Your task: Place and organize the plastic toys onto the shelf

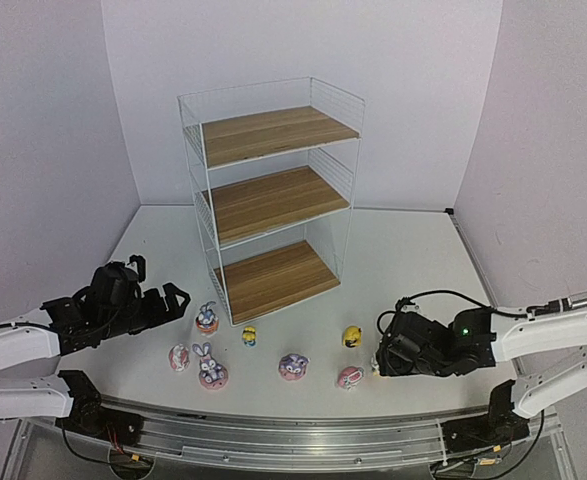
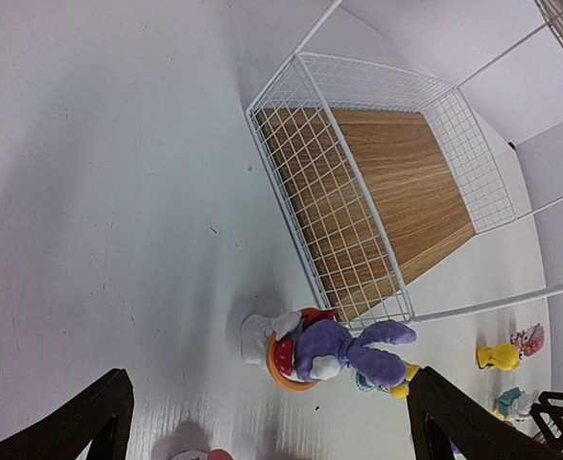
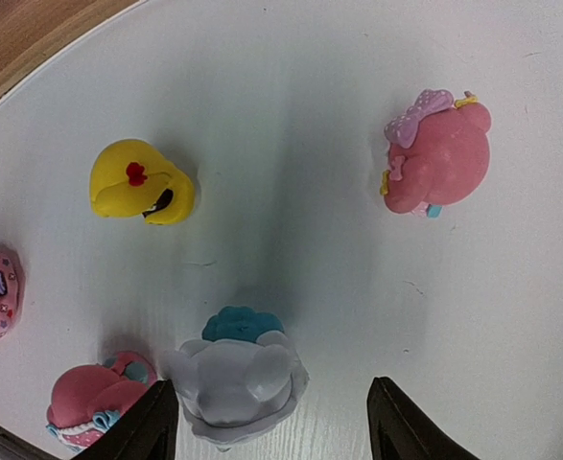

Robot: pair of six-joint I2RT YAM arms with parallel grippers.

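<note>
The shelf [image 1: 273,190] stands mid-table, its three wooden boards bare. Several plastic toys are spread on the table in front of it. In the right wrist view a grey-white toy with a teal top [image 3: 235,379] sits between the fingers of my right gripper [image 3: 276,426]. The left finger is at the toy's edge and the right finger stands well apart from it, so the gripper is open. My left gripper [image 2: 271,431] is wide open and well above the table. A purple bunny toy on an orange base [image 2: 329,350] stands just ahead of it, beside the shelf's [image 2: 377,192] corner.
A yellow toy [image 3: 139,182] and a pink round toy [image 3: 436,153] lie beyond the right gripper, and another pink toy [image 3: 94,407] sits by its left finger. From above, a bunny [image 1: 211,368], a purple toy [image 1: 293,367] and a pink-white toy [image 1: 179,357] line the front.
</note>
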